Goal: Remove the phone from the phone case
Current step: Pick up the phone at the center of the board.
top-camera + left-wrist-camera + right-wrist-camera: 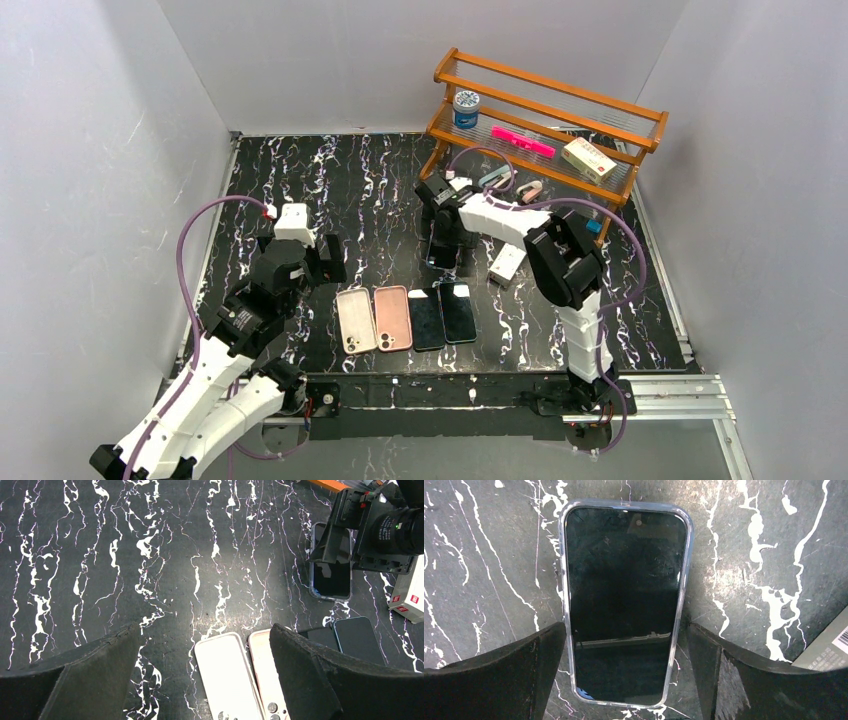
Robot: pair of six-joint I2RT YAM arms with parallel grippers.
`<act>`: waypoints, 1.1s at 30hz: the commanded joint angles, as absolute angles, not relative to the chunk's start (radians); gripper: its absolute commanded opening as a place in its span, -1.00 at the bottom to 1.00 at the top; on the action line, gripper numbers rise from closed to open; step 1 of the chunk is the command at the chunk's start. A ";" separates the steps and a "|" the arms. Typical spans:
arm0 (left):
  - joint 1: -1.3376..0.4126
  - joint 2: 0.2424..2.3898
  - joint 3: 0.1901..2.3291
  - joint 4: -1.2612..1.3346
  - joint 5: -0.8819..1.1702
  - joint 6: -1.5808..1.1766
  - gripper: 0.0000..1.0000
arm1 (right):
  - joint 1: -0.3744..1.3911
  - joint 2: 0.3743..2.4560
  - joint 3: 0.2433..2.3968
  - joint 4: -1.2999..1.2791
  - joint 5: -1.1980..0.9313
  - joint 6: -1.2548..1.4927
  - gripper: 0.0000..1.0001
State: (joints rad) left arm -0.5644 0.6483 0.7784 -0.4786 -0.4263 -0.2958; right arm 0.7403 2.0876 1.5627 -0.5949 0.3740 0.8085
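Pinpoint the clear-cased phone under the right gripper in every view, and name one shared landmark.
Top external: cased phone mid-table, just left of the white box.
Left wrist: cased phone upper right, screen up.
Right wrist: cased phone centre, filling the frame's height.
Shared landmark: the white box, always on its right.

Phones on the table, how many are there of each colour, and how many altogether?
White phone case, empty: 1
Pink phone case, empty: 1
Black-screen phones, no case: 2
Cased phone, black screen, clear case: 1
Total phones: 3
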 commanded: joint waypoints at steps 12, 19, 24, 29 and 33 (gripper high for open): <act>-0.555 0.668 0.771 -0.480 -0.420 -0.300 0.96 | 0.775 2.178 1.608 -0.715 0.415 0.840 0.87; -0.555 0.773 0.805 -0.486 -0.334 -0.376 0.96 | 0.780 2.051 1.492 -0.515 0.307 0.769 -0.14; -0.556 0.858 0.814 -0.450 -0.252 -0.477 0.96 | 0.780 1.940 1.412 -0.352 0.253 0.685 -0.54; -0.555 0.932 0.799 -0.363 -0.193 -0.569 0.96 | 0.780 1.823 1.285 -0.164 0.183 0.607 -0.69; -0.553 0.988 0.808 -0.297 -0.148 -0.623 0.96 | 0.779 1.743 1.188 -0.018 0.096 0.543 -0.84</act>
State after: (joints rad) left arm -0.5591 0.9531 0.7803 -0.3832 -0.2073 -0.5365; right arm 0.7757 1.8580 1.2427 -0.2584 0.2001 0.6327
